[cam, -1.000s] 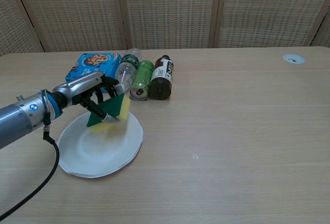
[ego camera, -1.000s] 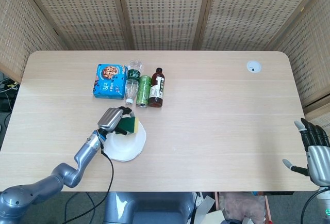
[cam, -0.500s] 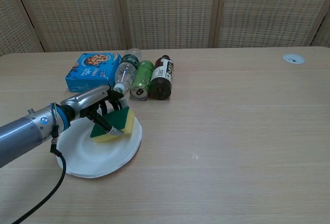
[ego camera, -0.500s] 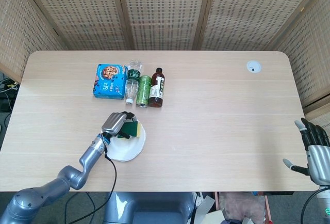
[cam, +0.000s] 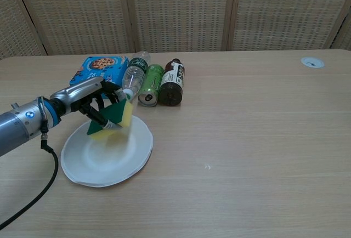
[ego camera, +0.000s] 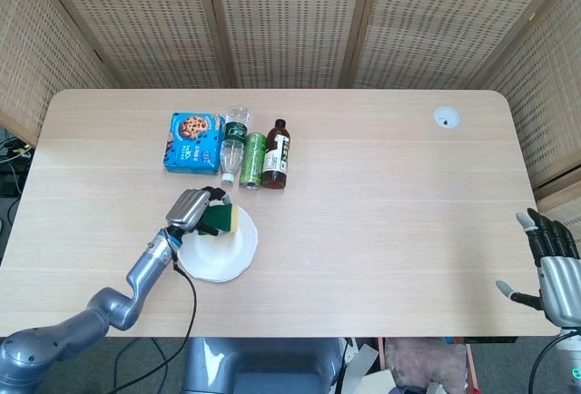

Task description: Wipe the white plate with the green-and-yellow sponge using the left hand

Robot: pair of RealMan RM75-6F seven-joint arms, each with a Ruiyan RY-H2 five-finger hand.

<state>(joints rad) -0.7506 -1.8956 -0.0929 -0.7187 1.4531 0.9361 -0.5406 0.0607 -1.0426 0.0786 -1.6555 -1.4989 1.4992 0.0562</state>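
The white plate [ego camera: 223, 253] [cam: 107, 156] lies on the table near its front left. My left hand [ego camera: 191, 209] [cam: 88, 98] grips the green-and-yellow sponge [ego camera: 222, 219] [cam: 111, 117] over the plate's far left rim. The sponge is tilted, green side toward the hand, yellow edge to the right; whether it touches the plate I cannot tell. My right hand [ego camera: 554, 262] hangs off the table's front right corner, fingers apart and holding nothing. The chest view does not show it.
Just behind the plate lie a blue cookie box [ego camera: 193, 142] [cam: 96, 69], a clear water bottle [ego camera: 233, 139] [cam: 133, 73], a green can [ego camera: 253, 160] [cam: 149, 84] and a dark bottle [ego camera: 276, 152] [cam: 171, 82]. A white round grommet [ego camera: 446, 118] sits far right.
The left hand dipped the sponge toward the plate's middle half a second ago, then drew back left and up to the plate's far rim. The right hand stayed put.
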